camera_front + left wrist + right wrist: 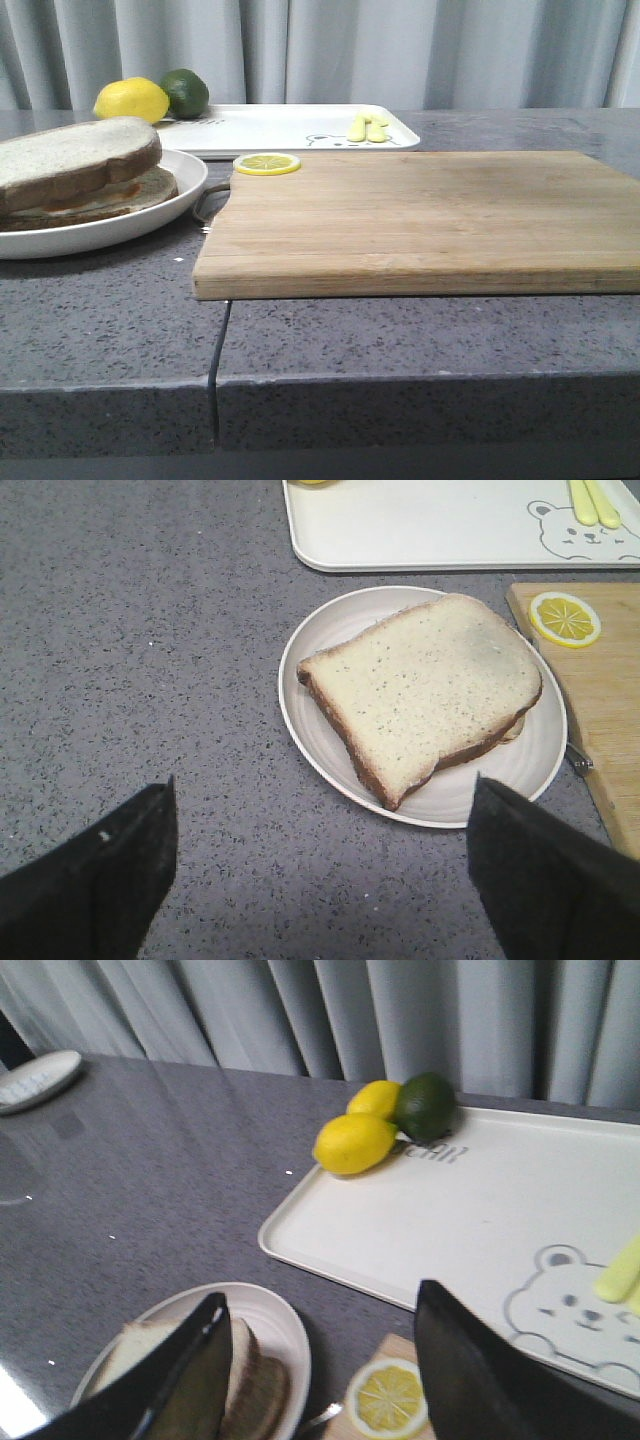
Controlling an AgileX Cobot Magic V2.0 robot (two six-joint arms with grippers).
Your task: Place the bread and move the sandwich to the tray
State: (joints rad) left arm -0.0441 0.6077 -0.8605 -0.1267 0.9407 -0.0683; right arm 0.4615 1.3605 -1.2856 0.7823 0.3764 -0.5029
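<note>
Status, read from how things lie: the thick bread slice [425, 685] sits on top of the sandwich [80, 180], which rests on the round white plate [185, 180] at the left of the grey counter [420, 340]. I judge the bread-placing step done. The move to the tray [290, 125] is not yet done: the tray lies behind the plate, well apart from the sandwich, and holds only other items.

Largest to smallest, front view:
- Wooden cutting board [420, 225], centre of the counter, its near edge past the counter seam.
- Tray, at the far edge by the curtain.
- Plate with sandwich, just beside the board's left end.
- Lemon [131, 100] and avocado [186, 92], touching each other, at the tray's far left corner.
- Lemon slice [267, 163] on the board's far left corner.
- Pale yellow utensils [367, 128] on the tray.

Grippers: neither shows in the front view. The left gripper [320, 865] hovers near the plate, jaws spread wide and empty. The right gripper [320, 1380] hangs over the plate's edge and the board corner, partly open, holding nothing.

View differences: only the left wrist view shows the top slice's whole face. Only the front view shows the filling layers beneath it. Only the right wrist view shows a white plate far off.
</note>
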